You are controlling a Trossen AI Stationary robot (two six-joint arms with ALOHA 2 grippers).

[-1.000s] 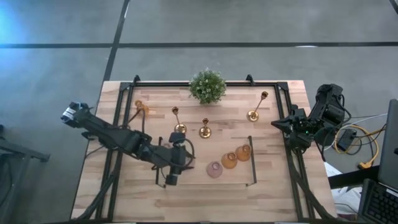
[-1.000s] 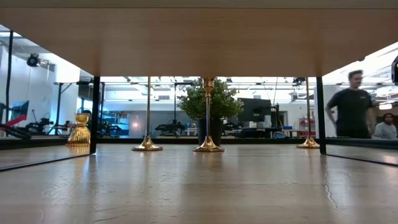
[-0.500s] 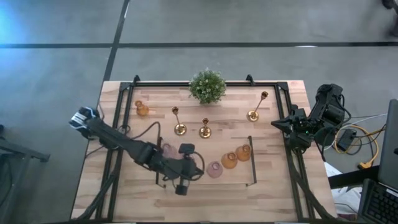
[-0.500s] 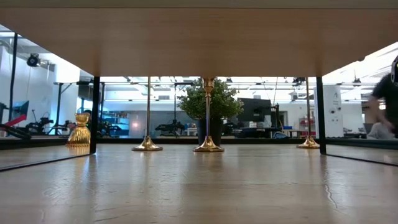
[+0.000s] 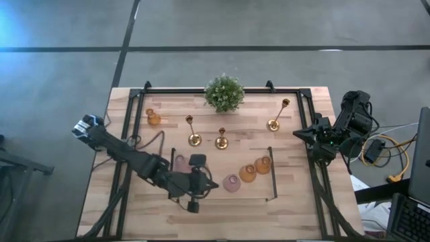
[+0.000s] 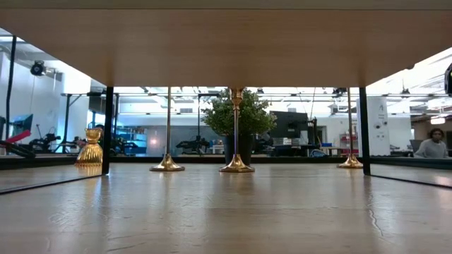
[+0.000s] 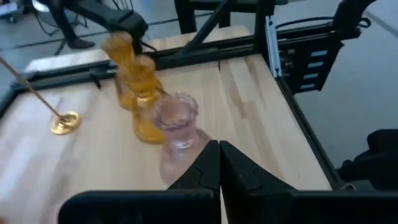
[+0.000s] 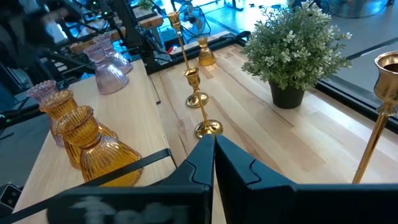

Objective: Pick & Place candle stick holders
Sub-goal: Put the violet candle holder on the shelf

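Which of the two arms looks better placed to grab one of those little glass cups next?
The left. Its pincer hangs over the raised shelf beside the pink cup and two amber cups, fingers closed. The right pincer waits folded at the table's right edge, farther from them.

An open-plan robotics lab; grey concrete floor (image 5: 269, 23); monitors (image 6: 289, 125), equipment racks and a seated person (image 6: 432, 144) beyond the wooden surface (image 6: 226, 212).

Two dark jointed arms with looped black cables and tapered black claw fingers (image 7: 208, 165).
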